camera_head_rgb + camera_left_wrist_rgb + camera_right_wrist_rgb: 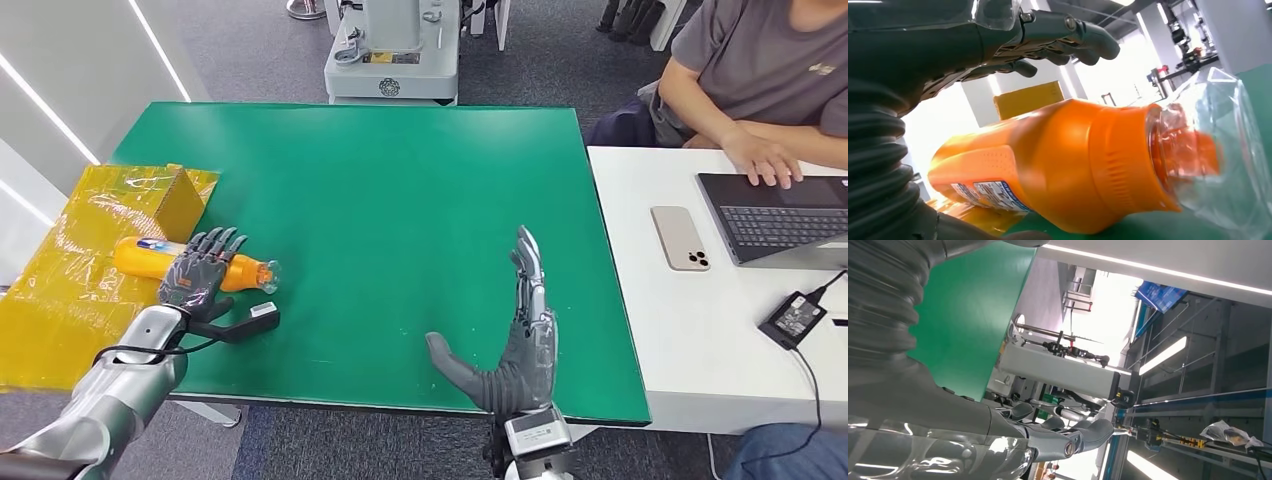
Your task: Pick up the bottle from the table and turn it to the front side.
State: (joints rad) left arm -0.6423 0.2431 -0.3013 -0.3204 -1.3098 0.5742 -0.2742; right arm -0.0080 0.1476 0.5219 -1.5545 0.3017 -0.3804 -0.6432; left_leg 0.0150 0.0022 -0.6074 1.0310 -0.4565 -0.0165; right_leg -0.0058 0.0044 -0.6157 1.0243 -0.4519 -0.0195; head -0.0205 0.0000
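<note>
Orange bottle [150, 258] lying on its side at the left edge of the green surface [400, 200], body partly over the yellow plastic sheet [60, 290], neck and clear-wrapped cap end [262, 273] pointing toward the middle of the surface. Seen close in the left wrist view as a wide orange body [1063, 165] with a blue-and-white label [990, 195] low on its side and crinkled clear film [1228, 150] around the cap. Left hand [197, 275] spread directly over the bottle's middle, fingers [1083, 37] arched above the orange body and apart, with a gap of bright background between them and the bottle in the wrist view; not closed around it, and contact underneath cannot be told. Small yellow box [178, 200] standing on the sheet just beyond the bottle.

Right hand [515, 340] near the front edge of the surface, well apart from the bottle, held upright on edge with fingers straight and extended forward, thumb stuck out to the left, holding nothing.

White surface [700, 330] just to the right, carrying a phone [680, 238], an open laptop [780, 215] and a black power adapter [793, 318] with its cable. Person in a grey shirt [760, 60] seated behind it, one hand [765, 160] resting at the laptop. Grey machine base [392, 60] on the carpet beyond the far edge.
</note>
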